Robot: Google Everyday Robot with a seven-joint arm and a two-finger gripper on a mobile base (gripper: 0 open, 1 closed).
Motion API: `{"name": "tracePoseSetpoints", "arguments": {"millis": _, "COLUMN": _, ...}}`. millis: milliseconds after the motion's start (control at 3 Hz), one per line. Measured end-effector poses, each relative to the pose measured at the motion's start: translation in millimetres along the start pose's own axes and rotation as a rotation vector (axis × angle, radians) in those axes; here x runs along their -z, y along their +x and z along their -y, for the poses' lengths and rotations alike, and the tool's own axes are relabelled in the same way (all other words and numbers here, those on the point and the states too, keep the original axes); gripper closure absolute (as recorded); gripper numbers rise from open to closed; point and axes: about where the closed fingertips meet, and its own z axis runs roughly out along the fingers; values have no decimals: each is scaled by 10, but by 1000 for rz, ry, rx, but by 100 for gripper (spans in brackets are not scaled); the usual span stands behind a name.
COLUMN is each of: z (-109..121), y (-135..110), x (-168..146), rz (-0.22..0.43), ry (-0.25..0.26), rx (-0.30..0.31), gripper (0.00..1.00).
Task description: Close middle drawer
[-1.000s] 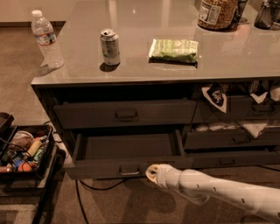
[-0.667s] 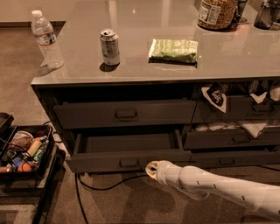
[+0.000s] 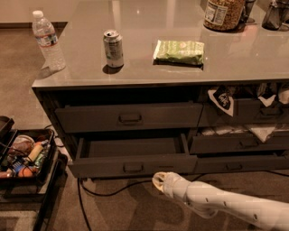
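The middle drawer point(image 3: 104, 167) is the wide dark grey one on the left of the cabinet, below the top drawer point(image 3: 128, 118). It stands pulled out, with its dark interior point(image 3: 131, 147) showing and a small pull handle point(image 3: 133, 168) in the centre of its front. My gripper point(image 3: 159, 180), at the end of a white arm that reaches in from the lower right, hovers just below and to the right of the drawer front, close to its lower edge.
A water bottle point(image 3: 47, 40), a can point(image 3: 113, 48), a green packet point(image 3: 179, 52) and a jar point(image 3: 222, 13) stand on the grey countertop point(image 3: 135, 72). The narrower right drawers point(image 3: 239, 143) have white cloth sticking out. A black bin of clutter point(image 3: 25, 158) stands at left. A cable point(image 3: 104, 191) lies on the floor.
The middle drawer front has slid a little way back into the cabinet. My gripper has stayed near its lower right edge and still sits at about the same height.
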Motion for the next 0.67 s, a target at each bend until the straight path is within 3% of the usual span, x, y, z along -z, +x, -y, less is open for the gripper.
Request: {"name": "tracePoseSetpoints", "arguments": {"millis": 667, "z": -36, "y": 398, "x": 95, "rz": -89, "ry": 89, "rx": 91, "gripper": 100}}
